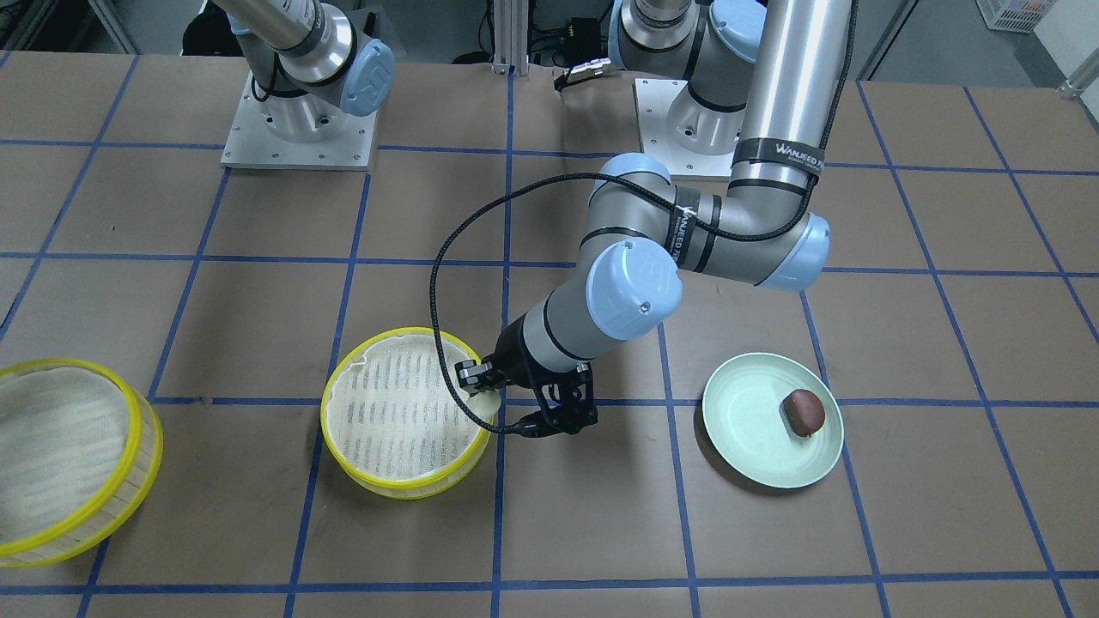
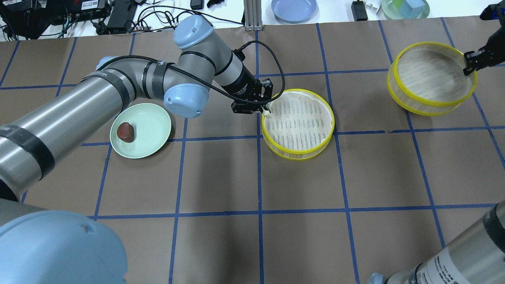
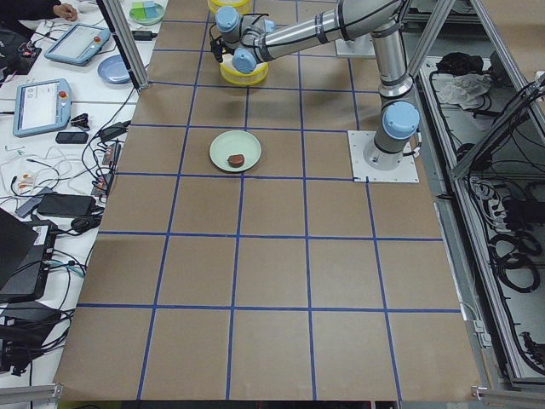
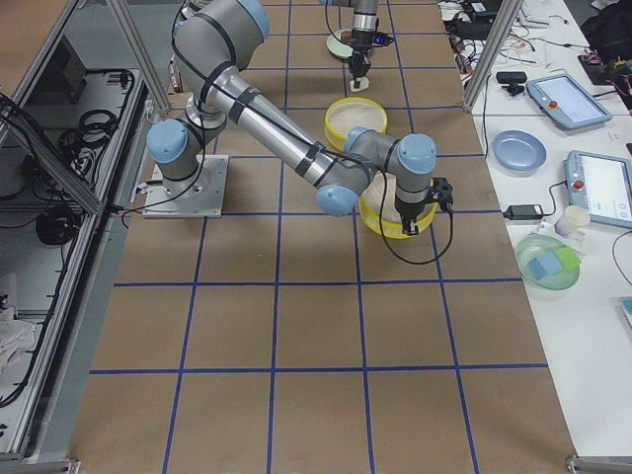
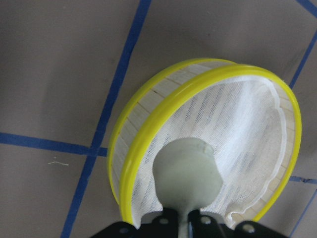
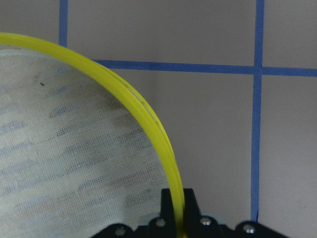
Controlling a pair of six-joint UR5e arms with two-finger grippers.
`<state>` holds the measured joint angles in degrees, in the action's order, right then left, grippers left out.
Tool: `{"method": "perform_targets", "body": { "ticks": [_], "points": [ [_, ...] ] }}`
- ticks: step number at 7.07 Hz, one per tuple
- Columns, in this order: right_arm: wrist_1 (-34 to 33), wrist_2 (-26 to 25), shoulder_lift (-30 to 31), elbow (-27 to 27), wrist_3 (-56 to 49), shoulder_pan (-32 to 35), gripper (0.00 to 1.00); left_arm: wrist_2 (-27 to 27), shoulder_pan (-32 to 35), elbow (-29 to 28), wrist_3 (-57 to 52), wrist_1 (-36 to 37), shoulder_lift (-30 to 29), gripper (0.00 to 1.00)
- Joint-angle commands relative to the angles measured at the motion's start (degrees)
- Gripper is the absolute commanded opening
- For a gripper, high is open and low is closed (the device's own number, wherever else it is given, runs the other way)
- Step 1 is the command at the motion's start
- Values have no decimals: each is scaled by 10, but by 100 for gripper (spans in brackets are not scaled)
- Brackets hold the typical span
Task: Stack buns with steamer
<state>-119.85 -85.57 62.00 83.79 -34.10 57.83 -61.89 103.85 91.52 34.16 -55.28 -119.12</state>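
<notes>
Bun (image 5: pixel 187 171), white, pinched in left gripper (image 2: pixel 265 111) over tray (image 2: pixel 300 118) rim; right gripper (image 2: pixel 468 63) clamps second tray (image 2: pixel 430 75) rim. Strap (image 1: pixel 777 153) reads "WANJEED".

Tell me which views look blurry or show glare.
Overhead exterior: the right-hand steamer tray looks smeared, as if motion-blurred, while the middle tray is crisp. Left wrist view: the cream bun, close to the lens, looks soft. Front-facing view: glare streaks the left arm's metal tube.
</notes>
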Motion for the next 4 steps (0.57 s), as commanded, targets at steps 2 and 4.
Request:
{"method": "perform_targets", "body": {
  "ticks": [2,4],
  "points": [
    [2,-7,15,10,30,15,0,17,11,1,7,51,-36,99],
    [1,-7,16,11,31,16,0,17,13,1,22,52,-35,100]
  ]
}}
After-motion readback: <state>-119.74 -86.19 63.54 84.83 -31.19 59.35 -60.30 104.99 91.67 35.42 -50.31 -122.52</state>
